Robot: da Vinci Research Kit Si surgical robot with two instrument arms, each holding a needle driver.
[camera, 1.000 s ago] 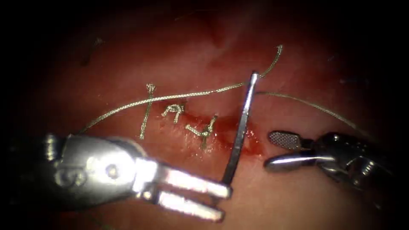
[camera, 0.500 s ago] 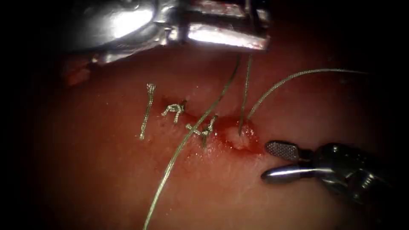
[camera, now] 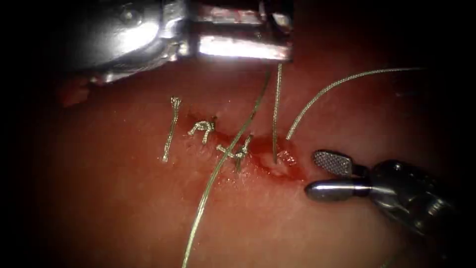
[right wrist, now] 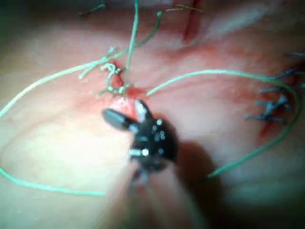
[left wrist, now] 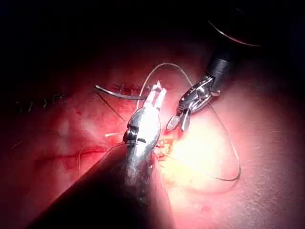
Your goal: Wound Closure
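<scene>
My left tool (camera: 277,37) grips the needle (left wrist: 119,91) above the cut (camera: 277,161); my right tool (camera: 322,173), gaping empty, sits just right of it.

Under me the tissue (camera: 124,208), its cut (camera: 238,144) glistening with red fluid (camera: 292,171); thread (camera: 208,183) trails across it past the stitches (camera: 203,130).
</scene>
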